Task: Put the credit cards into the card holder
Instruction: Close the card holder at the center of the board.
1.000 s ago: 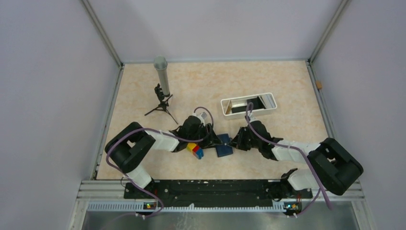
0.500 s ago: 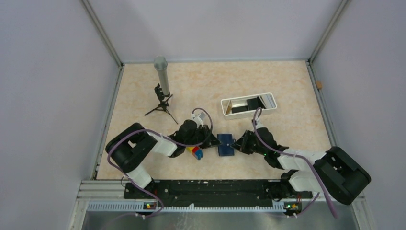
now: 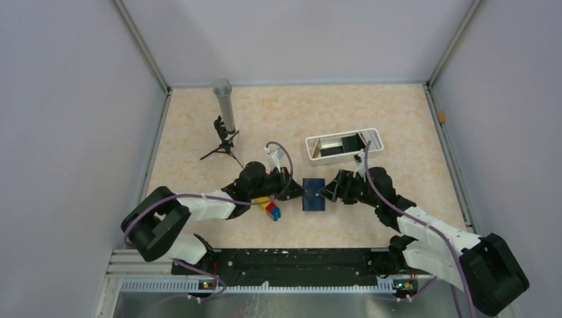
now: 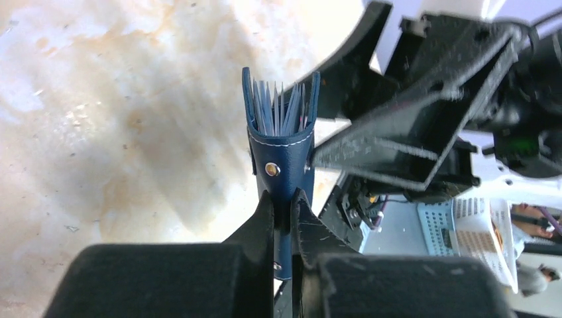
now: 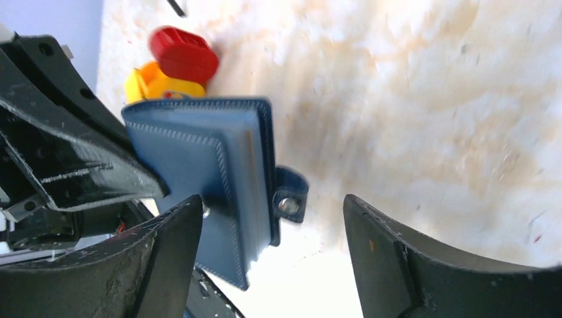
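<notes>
The navy card holder [image 3: 313,195] hangs just above the table between the two grippers. My left gripper [image 3: 296,191] is shut on its folded spine [image 4: 283,205], so the holder [image 4: 281,132] stands edge-on with its paler inner slots fanned open away from the camera. My right gripper [image 3: 328,191] is open at the holder's other side. In the right wrist view the holder [image 5: 205,172] and its snap tab sit in the gap of the right gripper [image 5: 272,202], close to one fingertip [image 5: 182,218]. A yellow-gold card [image 3: 317,147] and a greyish one [image 3: 362,138] appear to lean inside the white tray.
The white oblong tray [image 3: 378,144] lies just beyond the right gripper. Stacked red, yellow and blue toy bricks [image 3: 270,207] sit under the left wrist and show as bricks [image 5: 175,66] in the right wrist view. A grey cylinder on a small black tripod [image 3: 225,112] stands at the back left.
The right gripper has opened and let go of the card holder. The left gripper has shut on it. Both arms have risen, lifting the holder.
</notes>
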